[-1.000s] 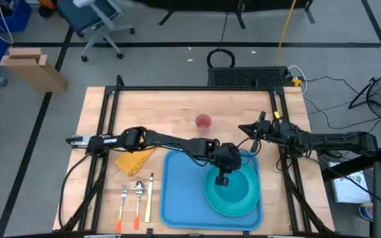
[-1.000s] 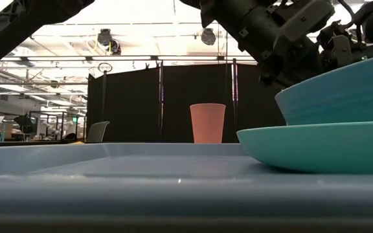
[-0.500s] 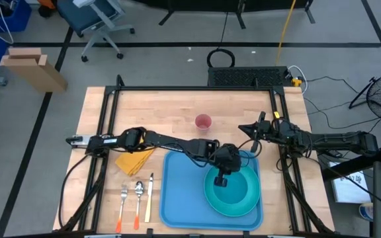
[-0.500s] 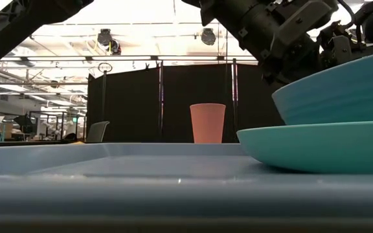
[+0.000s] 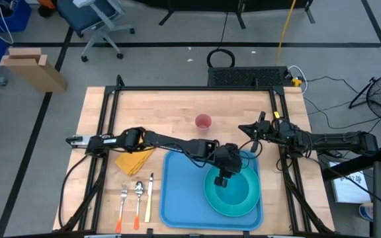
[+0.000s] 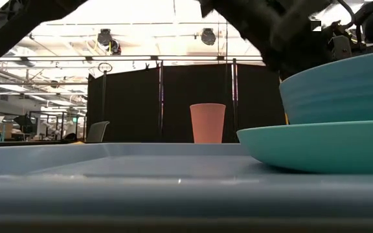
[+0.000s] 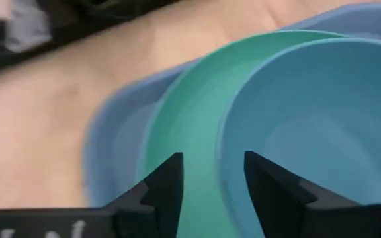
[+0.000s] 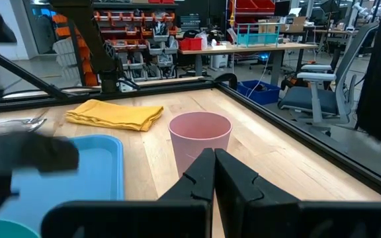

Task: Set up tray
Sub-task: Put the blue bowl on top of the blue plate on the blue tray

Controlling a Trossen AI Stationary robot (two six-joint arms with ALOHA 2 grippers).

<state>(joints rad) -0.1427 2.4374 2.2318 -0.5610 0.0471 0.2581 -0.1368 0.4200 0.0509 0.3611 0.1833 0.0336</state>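
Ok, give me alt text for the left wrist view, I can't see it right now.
The left gripper is open, its fingers either side of the blue bowl's rim. The bowl sits on a turquoise plate on the blue tray, wooden table beyond.

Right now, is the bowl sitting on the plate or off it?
On it: the blue bowl sits inside the turquoise plate, on the tray.

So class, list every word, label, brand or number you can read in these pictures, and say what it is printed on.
None can be read.
Left gripper: pale marks on its body, cut off and blurred, unreadable.
Tray, plate, bowl, pink cup: no print visible.
Shelf bins behind the table in the right wrist view: any labels too small to read.
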